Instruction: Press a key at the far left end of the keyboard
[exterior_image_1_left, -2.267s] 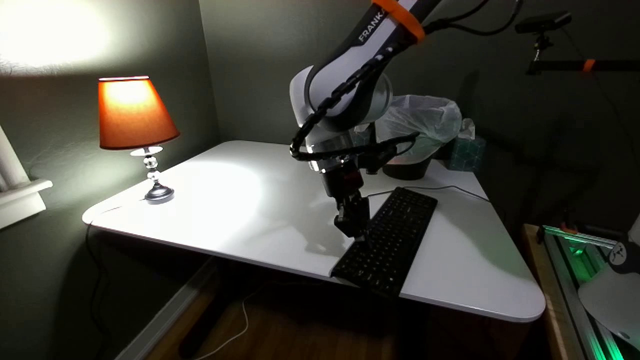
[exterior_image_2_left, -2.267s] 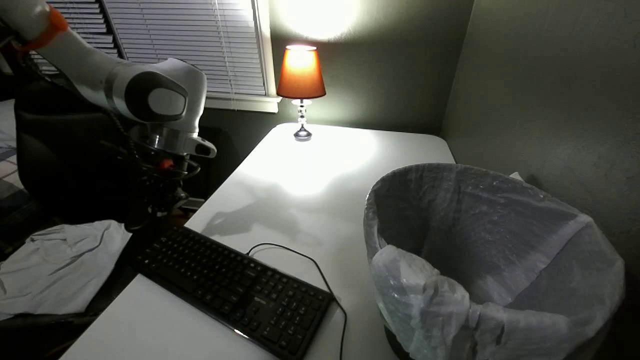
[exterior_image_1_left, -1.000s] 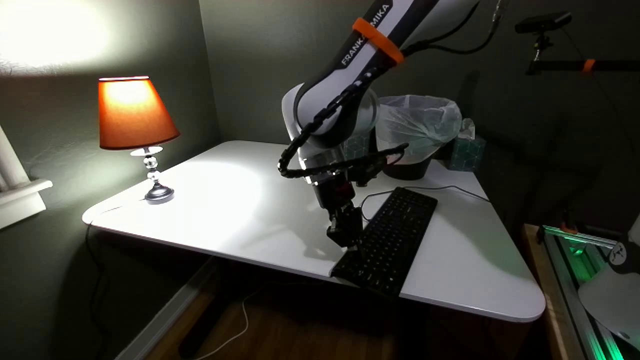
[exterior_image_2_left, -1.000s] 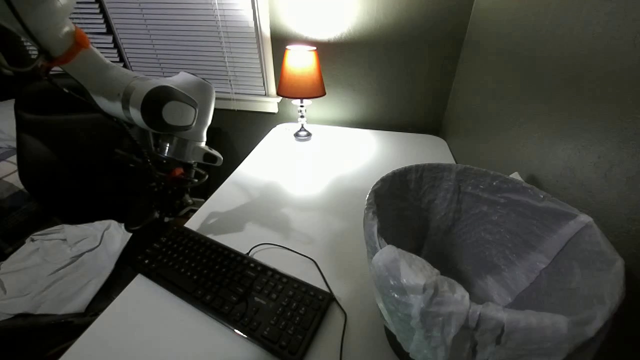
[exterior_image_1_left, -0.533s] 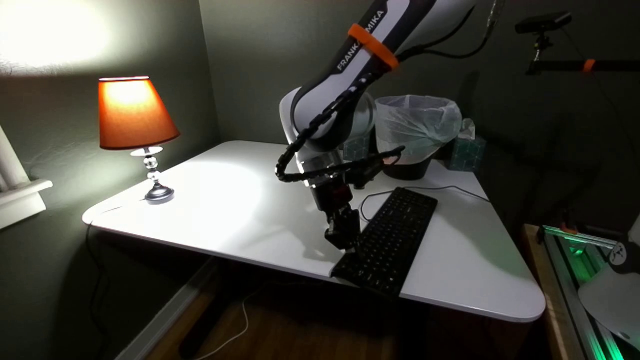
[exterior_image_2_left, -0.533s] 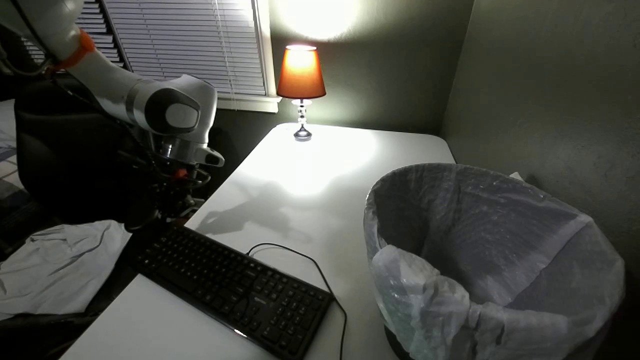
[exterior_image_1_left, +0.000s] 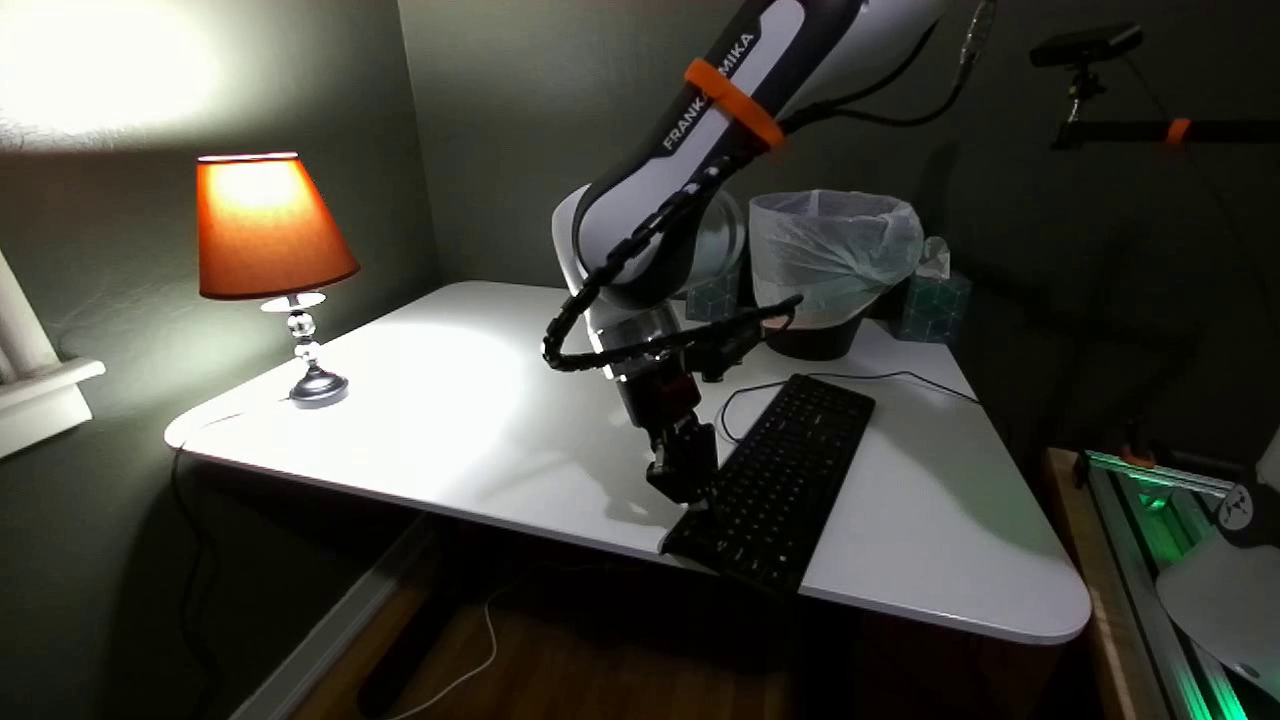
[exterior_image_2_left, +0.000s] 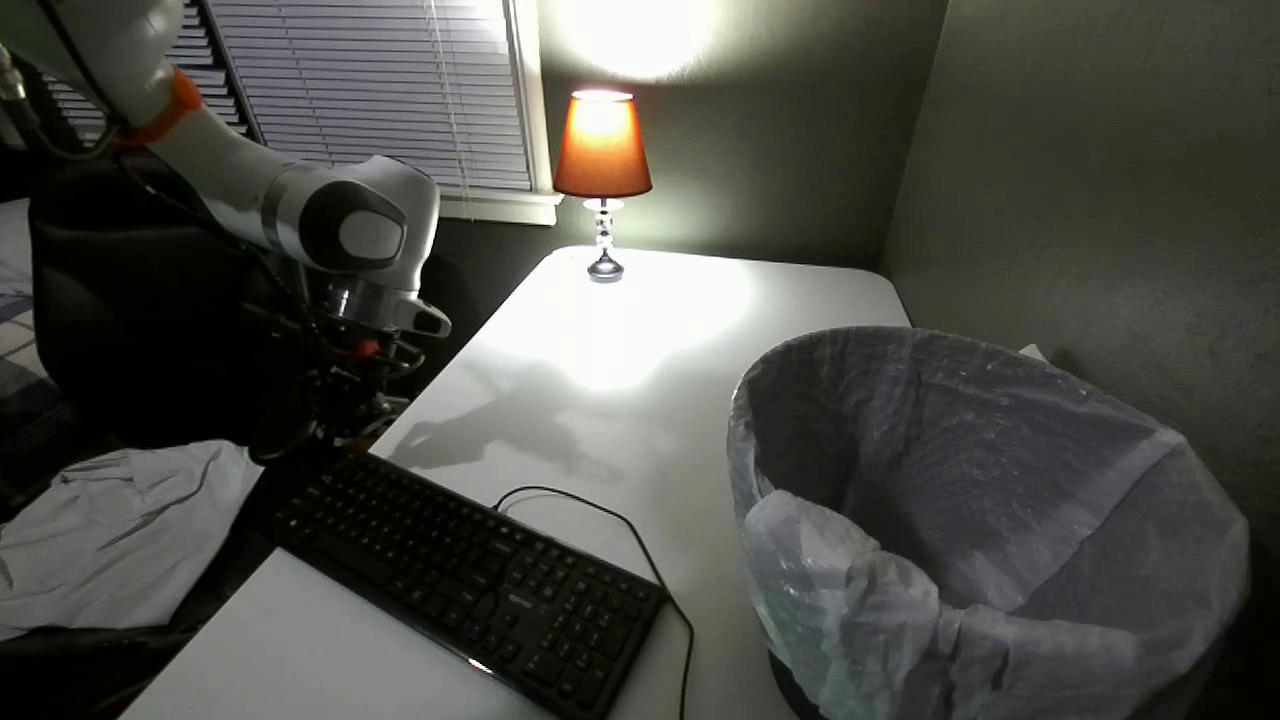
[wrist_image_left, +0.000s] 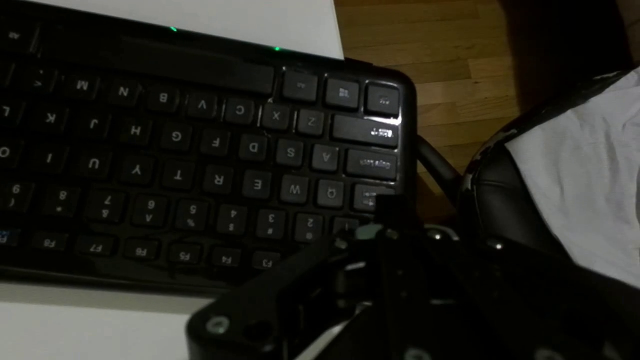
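Note:
The black keyboard (exterior_image_1_left: 795, 465) lies on the white desk, its left end reaching the desk's edge; it also shows in an exterior view (exterior_image_2_left: 470, 570). In the wrist view the keyboard (wrist_image_left: 195, 150) appears upside down, with its left end toward the right. My gripper (wrist_image_left: 395, 210) is shut and empty, its dark fingertips over the left end, partly covering the Tab key (wrist_image_left: 369, 196). The keys behind the fingers, at the top left corner, are hidden. In an exterior view the gripper (exterior_image_1_left: 706, 502) is low over the left end; contact with a key cannot be told.
A lit orange lamp (exterior_image_1_left: 270, 230) stands at the far desk corner. A lined bin (exterior_image_2_left: 960, 560) and a tissue box (exterior_image_1_left: 935, 305) stand beyond the keyboard's right end. A dark chair with a white cloth (wrist_image_left: 590, 175) is just off the keyboard's left end. The keyboard cable (exterior_image_2_left: 640, 540) lies on the desk.
My gripper has moved mostly down, and a little toward the keyboard's function-key side, slowing lately. The keyboard has not moved.

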